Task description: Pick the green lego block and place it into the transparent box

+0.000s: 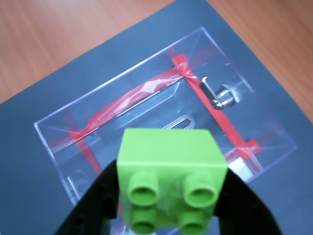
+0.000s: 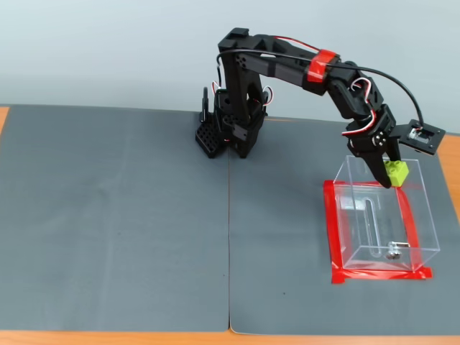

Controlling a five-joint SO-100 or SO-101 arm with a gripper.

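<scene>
Pincer (image 1: 168, 200) clamped on the green lego block (image 1: 171, 171), black fingers (image 1: 98, 196) pressed to either flank, studs facing the wrist camera. Held aloft above the open top of the transparent box (image 2: 381, 226), near its far edge in the fixed view (image 2: 394, 171). Red tape (image 2: 332, 230) around the box base, on the dark grey mat (image 2: 115, 215). Small metal piece (image 1: 222, 95) inside the box, at one end.

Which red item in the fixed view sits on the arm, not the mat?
The red band wrapped around the arm's upper link; the red tape lies flat around the transparent box.
</scene>
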